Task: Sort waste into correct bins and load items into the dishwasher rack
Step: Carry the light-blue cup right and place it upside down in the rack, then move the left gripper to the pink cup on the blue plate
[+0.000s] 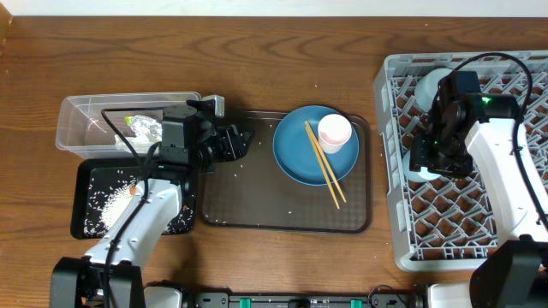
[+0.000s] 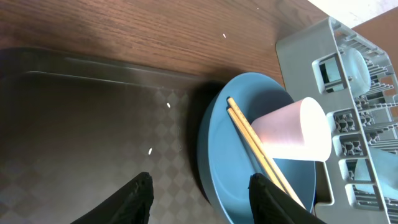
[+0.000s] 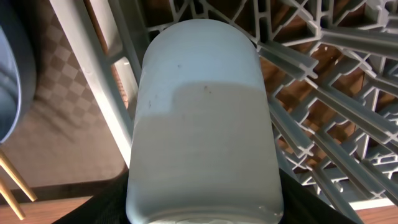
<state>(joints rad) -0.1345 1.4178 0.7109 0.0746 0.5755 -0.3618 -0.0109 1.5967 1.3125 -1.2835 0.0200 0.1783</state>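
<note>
The large square grey plastic lattice rack fills the right end of the brown wood-grain table, its low left wall close beside the right rim of the brown textured rectangular serving tray; a narrow strip of bare wood runs between them. The right gripper sits just inside that left wall, grasping the small light-blue cup, a smooth matte cylinder flanked by the dark fingers in the right wrist view; a light-blue bowl rests in the rack's far left corner.

On the serving tray's right half lies the large dark-blue round plate, glossy, its rim near the tray's edge; the small pink cup lies on it, and the pair of wooden chopsticks slants across it, tips over the plate's near rim. The tray's left half is open floor with a few stray white specks.

The left gripper hovers over the tray's left edge, released and empty, fingers spread. Left of it stand the clear rectangular plastic tub, holding the crumpled silver-and-yellow wrapper, and, nearer, the shallow black rectangular tray strewn with loose white rice grains.
</note>
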